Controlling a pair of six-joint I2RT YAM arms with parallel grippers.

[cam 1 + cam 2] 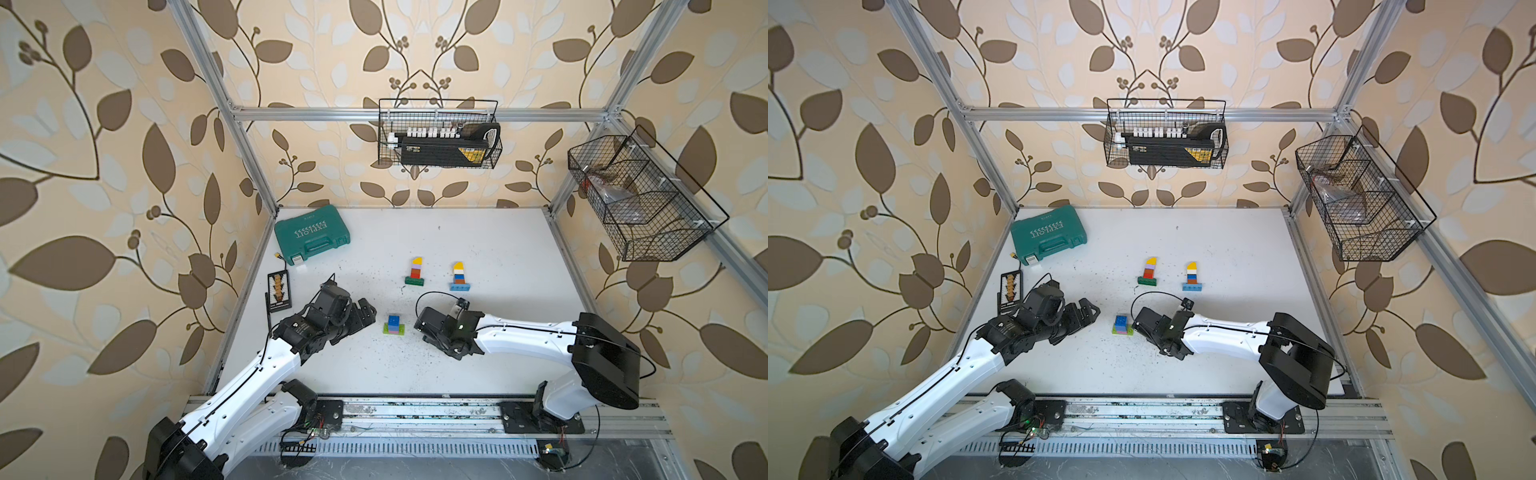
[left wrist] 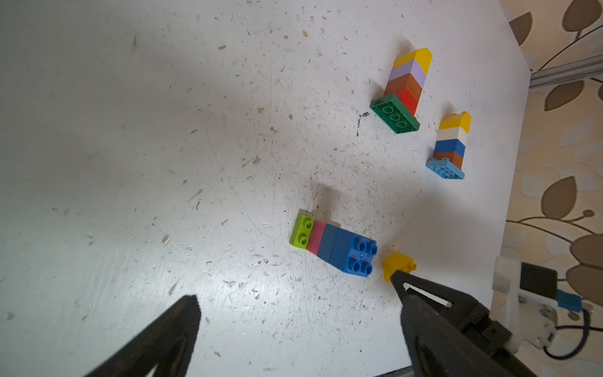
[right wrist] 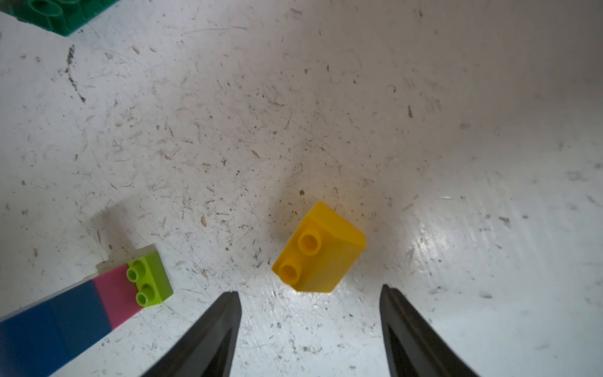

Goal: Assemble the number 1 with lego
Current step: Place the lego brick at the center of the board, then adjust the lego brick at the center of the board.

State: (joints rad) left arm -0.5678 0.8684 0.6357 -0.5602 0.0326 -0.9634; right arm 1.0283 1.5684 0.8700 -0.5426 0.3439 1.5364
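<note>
Two grippers flank the lego on a scuffed white table (image 1: pixel 478 249), seen in both top views. The left gripper (image 2: pixel 293 290) stands at full spread and holds nothing. The right gripper (image 3: pixel 310 290) has its jaws parted, also with nothing between them. A teal tool case (image 1: pixel 311 235) lies closed at the table's far left corner, well apart from the lego. Two upright stacks stand side by side near mid-table: the green-based stack (image 1: pixel 415 272), rising red, brown, lilac and yellow, and the light-blue-based stack (image 1: pixel 459 276), rising brown, blue, white and yellow. Nearer the robot, between the two grippers, stands the short stack (image 1: pixel 394 325): a lime base, a pink brick and two blue bricks, studs bare on top. The yellow sloped brick (image 3: pixel 321 251) lies loose on the table just ahead of the right gripper's fingertips, beside the short stack and not touching it.
</note>
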